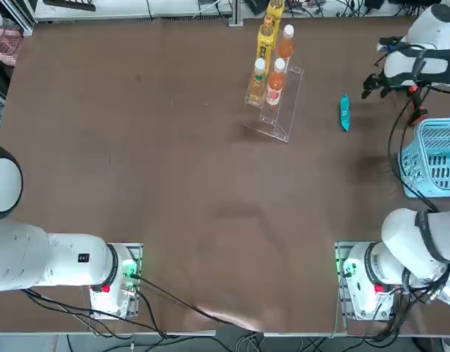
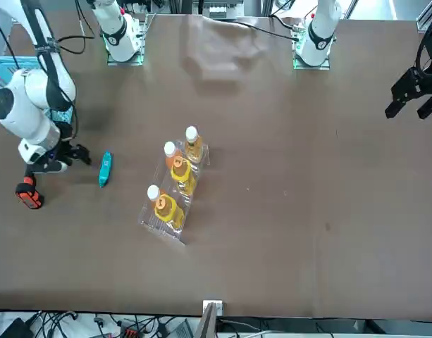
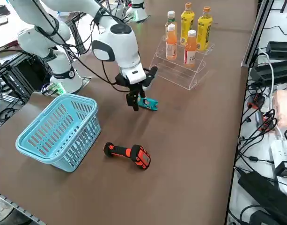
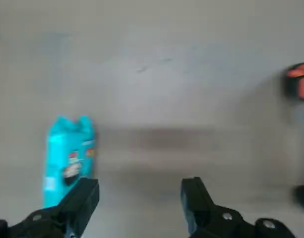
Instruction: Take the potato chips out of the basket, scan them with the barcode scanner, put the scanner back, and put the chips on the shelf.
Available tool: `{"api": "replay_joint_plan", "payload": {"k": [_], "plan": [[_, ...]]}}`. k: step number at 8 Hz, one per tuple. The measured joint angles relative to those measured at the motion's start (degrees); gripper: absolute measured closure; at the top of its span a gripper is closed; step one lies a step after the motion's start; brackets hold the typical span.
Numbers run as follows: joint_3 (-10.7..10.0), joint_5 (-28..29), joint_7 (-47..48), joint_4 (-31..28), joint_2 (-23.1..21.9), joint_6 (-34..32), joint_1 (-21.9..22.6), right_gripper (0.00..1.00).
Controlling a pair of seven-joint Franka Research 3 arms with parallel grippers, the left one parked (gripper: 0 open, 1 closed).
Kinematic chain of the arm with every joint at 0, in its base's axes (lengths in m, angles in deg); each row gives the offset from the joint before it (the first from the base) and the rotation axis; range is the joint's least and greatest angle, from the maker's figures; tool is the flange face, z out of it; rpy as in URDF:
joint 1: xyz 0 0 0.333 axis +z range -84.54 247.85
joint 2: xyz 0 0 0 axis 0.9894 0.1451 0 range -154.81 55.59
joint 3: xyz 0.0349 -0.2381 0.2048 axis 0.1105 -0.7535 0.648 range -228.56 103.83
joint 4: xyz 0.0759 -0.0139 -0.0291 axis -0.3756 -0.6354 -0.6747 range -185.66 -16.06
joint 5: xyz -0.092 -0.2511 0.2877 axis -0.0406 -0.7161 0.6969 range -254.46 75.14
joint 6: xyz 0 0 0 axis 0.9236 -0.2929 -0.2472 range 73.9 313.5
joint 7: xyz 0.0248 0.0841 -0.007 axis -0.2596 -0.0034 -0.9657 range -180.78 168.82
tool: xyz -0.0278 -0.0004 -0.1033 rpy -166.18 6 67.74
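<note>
The chips [image 1: 344, 112] lie flat on the brown table [image 1: 173, 183], out of the basket [image 1: 434, 158] and held by nothing; the teal packet rests between the shelf [image 1: 277, 110] and the scanner [image 3: 128, 154], nearer the shelf side in the top view; in the front view the chips [image 2: 105, 169] sit just beside the right gripper [image 2: 80, 155], apart from its fingertips.

The right gripper [image 3: 137, 96] hangs over the table close to the chips [image 3: 147, 103], pointing down, its jaws spread wide with nothing between them; the wrist view shows both black fingers [image 4: 82, 198] parted over bare table, the chips [image 4: 68, 159] lying off to one side of them, one finger overlapping the packet's end in that view; whether it touches cannot be told.

The scanner lies on its side on the table, black head and orange handle, to the right of the basket [image 3: 59, 129] in the side view, well apart from the chips; in the front view the scanner [image 2: 28, 196] rests near the gripper's wrist; an orange blur at the wrist picture's edge may be the scanner.

The basket stands upright at the table's right edge, light blue, lattice sides.

The shelf [image 3: 180, 70] stands clear and stepped, carrying two orange bottles [image 3: 171, 42], two yellow bottles [image 3: 187, 19] and an amber one with a white cap, all upright.
</note>
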State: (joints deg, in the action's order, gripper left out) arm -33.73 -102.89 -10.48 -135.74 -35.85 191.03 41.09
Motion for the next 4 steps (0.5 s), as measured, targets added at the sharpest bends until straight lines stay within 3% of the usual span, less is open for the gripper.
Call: {"api": "replay_joint_plan", "payload": {"k": [4], "plan": [[-1.49,-4.29,-9.83,6.10,4.64,0.03,-7.47,0.00]]}}
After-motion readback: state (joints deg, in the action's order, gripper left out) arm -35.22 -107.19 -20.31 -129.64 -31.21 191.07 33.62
